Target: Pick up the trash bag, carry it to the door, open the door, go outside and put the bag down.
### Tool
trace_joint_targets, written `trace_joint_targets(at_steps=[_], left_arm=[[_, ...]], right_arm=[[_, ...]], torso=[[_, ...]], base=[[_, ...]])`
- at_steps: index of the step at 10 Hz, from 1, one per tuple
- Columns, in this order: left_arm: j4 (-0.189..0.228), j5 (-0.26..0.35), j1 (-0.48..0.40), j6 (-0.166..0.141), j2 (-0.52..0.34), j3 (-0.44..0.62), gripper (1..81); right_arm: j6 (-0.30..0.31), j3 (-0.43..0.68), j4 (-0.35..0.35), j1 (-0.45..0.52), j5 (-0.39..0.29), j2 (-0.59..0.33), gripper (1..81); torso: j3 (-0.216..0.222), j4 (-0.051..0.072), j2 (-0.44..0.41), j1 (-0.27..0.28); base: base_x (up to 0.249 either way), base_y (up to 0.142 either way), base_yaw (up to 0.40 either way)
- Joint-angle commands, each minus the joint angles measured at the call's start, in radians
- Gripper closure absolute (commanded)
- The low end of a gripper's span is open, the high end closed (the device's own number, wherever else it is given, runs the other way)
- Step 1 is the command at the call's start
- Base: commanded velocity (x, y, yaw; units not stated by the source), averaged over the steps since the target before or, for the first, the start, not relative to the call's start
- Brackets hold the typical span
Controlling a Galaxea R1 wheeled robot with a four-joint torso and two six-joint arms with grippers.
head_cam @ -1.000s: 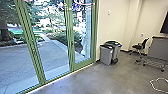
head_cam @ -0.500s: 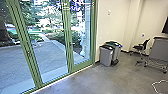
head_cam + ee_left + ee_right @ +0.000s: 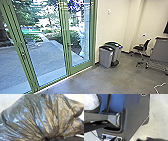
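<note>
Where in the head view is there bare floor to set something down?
Bare floor shows between the green door frame, the two bins and the white cable; outside, open paving borders the planting. It is crowded at the bins, close together by the wall, and around the chair and desk.

Dark angular plate (image 3: 134, 117), grey bar (image 3: 99, 117), silvery ring (image 3: 118, 119)
</note>
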Motion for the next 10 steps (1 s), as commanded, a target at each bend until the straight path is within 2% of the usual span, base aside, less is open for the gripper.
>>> trace_joint_targets(at_steps=[1,8,10], left_arm=[[0.01,0.054,-0.037,0.004,0.005,0.004,81.1],[0.01,0.054,-0.034,0.004,0.005,0.004,81.1],[0.01,0.054,-0.034,0.004,0.005,0.004,81.1]], right_arm=[[-0.002,0.001,-0.009,0.05,-0.06,0.001,1.0],[-0.002,0.0,-0.016,0.049,-0.06,0.008,1.0],[-0.002,-0.003,-0.016,0.044,-0.06,0.007,1.0]], torso=[[0.0,0.0,0.0,0.0],[0.0,0.0,0.0,0.001],[0.0,0.0,0.0,0.0]], base=[[0.19,-0.084,0.0],[0.182,-0.084,0.0],[0.156,0.0,0.0]])
